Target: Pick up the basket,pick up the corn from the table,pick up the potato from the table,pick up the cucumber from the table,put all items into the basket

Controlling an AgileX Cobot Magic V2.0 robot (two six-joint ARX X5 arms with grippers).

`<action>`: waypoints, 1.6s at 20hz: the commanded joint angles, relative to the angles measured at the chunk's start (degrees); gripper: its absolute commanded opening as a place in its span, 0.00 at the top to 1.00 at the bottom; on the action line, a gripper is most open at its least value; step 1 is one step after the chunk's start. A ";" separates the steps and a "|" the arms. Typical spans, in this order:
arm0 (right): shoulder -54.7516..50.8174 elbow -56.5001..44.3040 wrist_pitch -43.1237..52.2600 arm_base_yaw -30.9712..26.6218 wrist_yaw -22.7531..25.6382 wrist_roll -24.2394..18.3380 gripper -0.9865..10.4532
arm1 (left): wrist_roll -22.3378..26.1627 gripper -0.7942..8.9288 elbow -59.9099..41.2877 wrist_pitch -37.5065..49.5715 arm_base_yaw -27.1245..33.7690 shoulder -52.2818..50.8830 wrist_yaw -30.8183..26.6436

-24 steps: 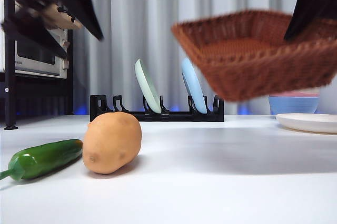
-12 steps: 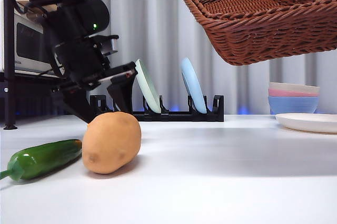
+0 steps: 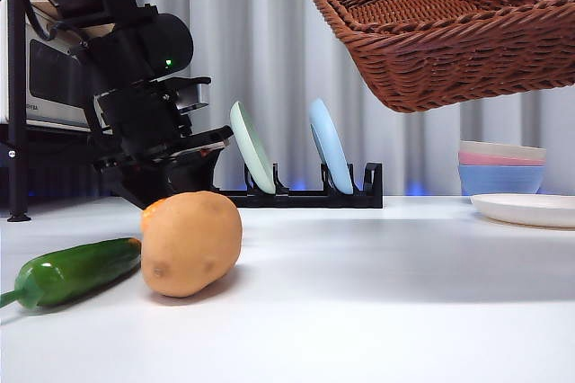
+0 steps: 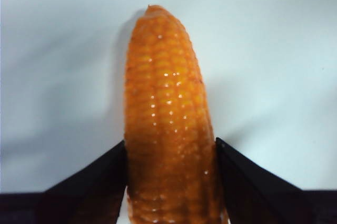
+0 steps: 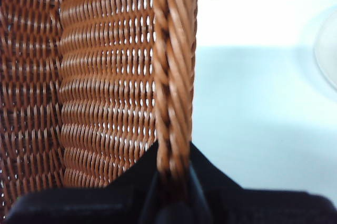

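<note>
My left gripper (image 4: 171,148) is low on the table behind the potato (image 3: 191,242), its jaws pressed against both sides of the orange-yellow corn (image 4: 166,108). In the front view only a sliver of the corn (image 3: 151,209) shows past the potato, under the dark left arm (image 3: 148,104). The green cucumber (image 3: 76,271) lies on the table left of the potato. My right gripper (image 5: 172,174) is shut on the braided rim of the wicker basket (image 5: 105,77). It holds the basket (image 3: 431,41) tilted, high at the upper right.
A black dish rack (image 3: 269,196) at the back holds a green plate (image 3: 252,145) and a blue plate (image 3: 328,145). Stacked bowls (image 3: 500,167) and a white plate (image 3: 526,208) sit at the right. An oven (image 3: 54,86) stands on a shelf at the left.
The basket rose from mid height to the upper right, then held still. The left arm came down behind the potato and its jaws went from open above the table to closed on the corn.
</note>
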 commanded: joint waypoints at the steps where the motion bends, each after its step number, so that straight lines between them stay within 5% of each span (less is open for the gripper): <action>1: -0.17 0.00 1.14 0.04 -0.22 1.03 0.92 | 1.36 0.93 1.60 -1.62 0.02 -3.08 -1.36; 5: 2.89 0.00 2.62 0.04 -0.31 1.64 0.92 | -0.17 0.93 3.45 -2.99 -0.22 -16.31 -1.25; 12: 13.31 0.00 9.01 2.49 -0.59 9.16 0.92 | -9.07 0.93 3.50 -2.43 -6.84 -34.16 1.99; 19: 16.17 0.00 12.55 7.54 -0.70 12.07 0.92 | -10.56 0.93 3.48 -1.18 -23.82 -25.62 -9.05; 25: 16.17 0.00 12.22 7.61 -0.72 13.00 0.92 | -10.47 0.92 3.48 2.43 -29.46 -15.32 -10.47; 26: 16.17 0.00 12.07 7.61 -0.72 13.00 0.92 | -10.47 0.87 3.48 2.93 -29.55 -14.95 -11.67; 28: 16.17 0.00 12.07 7.61 -0.74 13.00 0.92 | -10.49 0.45 3.48 3.63 -29.99 -14.93 -14.86; 29: 16.17 0.00 12.07 7.61 -0.74 13.00 0.92 | -10.49 0.37 3.48 3.61 -29.99 -14.93 -14.78; 32: 16.17 0.00 12.07 7.61 -0.76 13.03 0.92 | -10.49 0.37 3.48 2.19 -29.35 -14.93 -14.69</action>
